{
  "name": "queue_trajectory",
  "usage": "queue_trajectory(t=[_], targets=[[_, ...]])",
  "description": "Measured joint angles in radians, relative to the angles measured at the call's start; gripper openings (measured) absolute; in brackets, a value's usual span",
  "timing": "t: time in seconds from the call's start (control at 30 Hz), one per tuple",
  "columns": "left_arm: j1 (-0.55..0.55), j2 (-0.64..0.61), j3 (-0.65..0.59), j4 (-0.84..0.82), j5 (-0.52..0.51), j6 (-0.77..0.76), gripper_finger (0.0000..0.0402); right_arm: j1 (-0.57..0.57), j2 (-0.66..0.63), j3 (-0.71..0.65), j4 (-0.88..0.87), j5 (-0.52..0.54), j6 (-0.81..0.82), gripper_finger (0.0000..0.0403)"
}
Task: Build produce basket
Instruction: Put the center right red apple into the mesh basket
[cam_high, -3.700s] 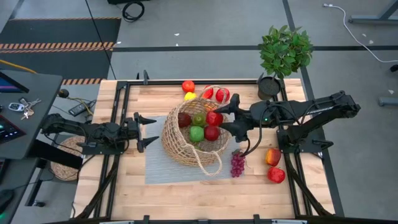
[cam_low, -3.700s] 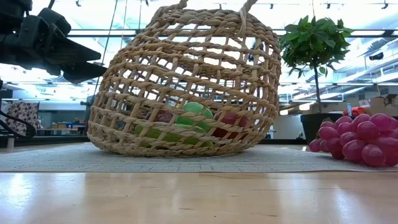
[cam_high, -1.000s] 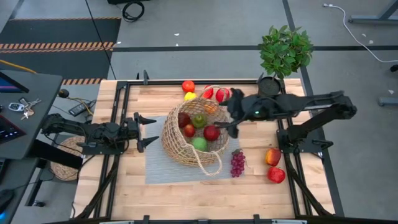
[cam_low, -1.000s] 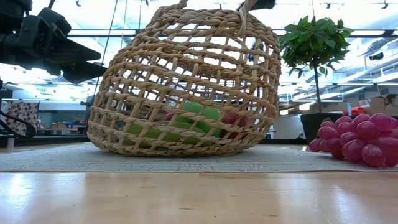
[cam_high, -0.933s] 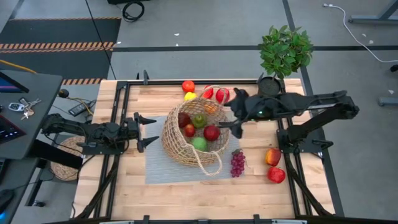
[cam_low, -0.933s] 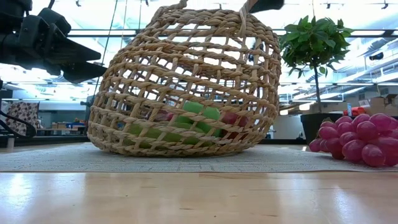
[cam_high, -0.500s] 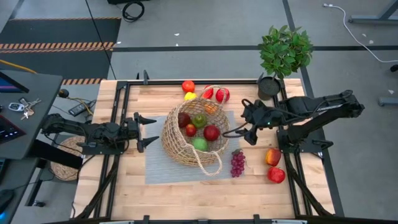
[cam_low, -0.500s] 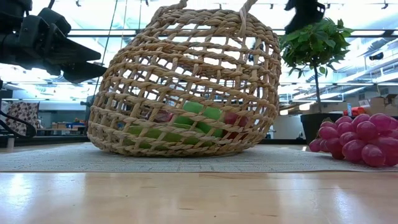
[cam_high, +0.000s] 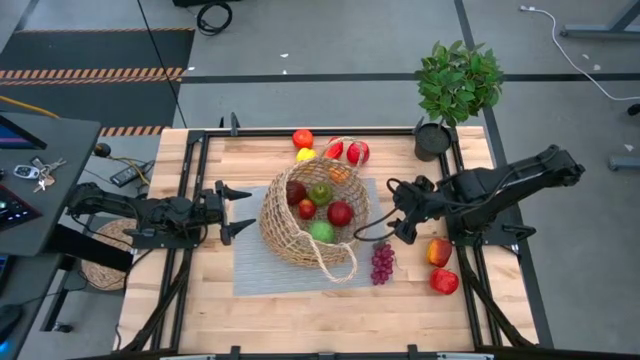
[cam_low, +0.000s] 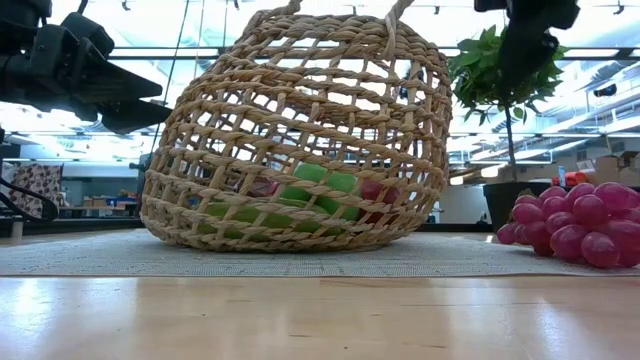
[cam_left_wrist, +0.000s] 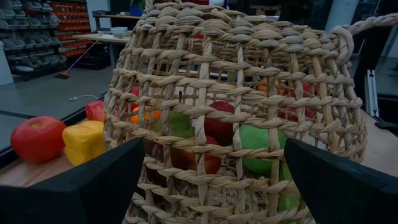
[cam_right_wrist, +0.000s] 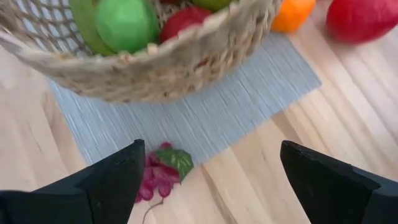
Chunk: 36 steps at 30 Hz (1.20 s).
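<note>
Right hand (cam_high: 401, 213) hangs wide open and empty above the desk (cam_high: 300, 320), just right of the basket (cam_high: 312, 222) and near the grapes (cam_high: 382, 262). Left hand (cam_high: 238, 211) waits open and empty at the basket's left. Apples fill the basket on its grey mat (cam_high: 255, 272)

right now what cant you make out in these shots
- Fruit low in the round tan wicker basket: low view, the weave leaves only green and red patches.
- Purple grape bunch: low view, cut by the picture's edge.
- Produce behind the basket: high view, the rim hides part of it.
- Right claw: low view, only a dark part of it shows.
</note>
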<state>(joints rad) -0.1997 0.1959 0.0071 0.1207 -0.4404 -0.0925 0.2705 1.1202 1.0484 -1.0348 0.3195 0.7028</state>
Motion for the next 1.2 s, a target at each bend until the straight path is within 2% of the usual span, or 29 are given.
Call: queue_trajectory(t=[0.47,0.7,0.9,1.2], targets=[[0.0,0.0,0.0,0.0,0.0,0.0,0.0394,0.072,0.0,-0.128,0.001,-0.028,0.172,0.0375],[0.0,0.0,0.0,0.0,0.0,0.0,0.0394,0.114,0.0,-0.185,-0.048,-0.236,0.368,0.0375],[0.0,0.0,0.0,0.0,0.0,0.0,0.0394,0.157,0.0,-0.242,-0.184,-0.345,0.574,0.0376],[0.0,0.0,0.0,0.0,0.0,0.0,0.0394,0.18,0.0,-0.328,-0.192,-0.53,0.816,0.0398]])
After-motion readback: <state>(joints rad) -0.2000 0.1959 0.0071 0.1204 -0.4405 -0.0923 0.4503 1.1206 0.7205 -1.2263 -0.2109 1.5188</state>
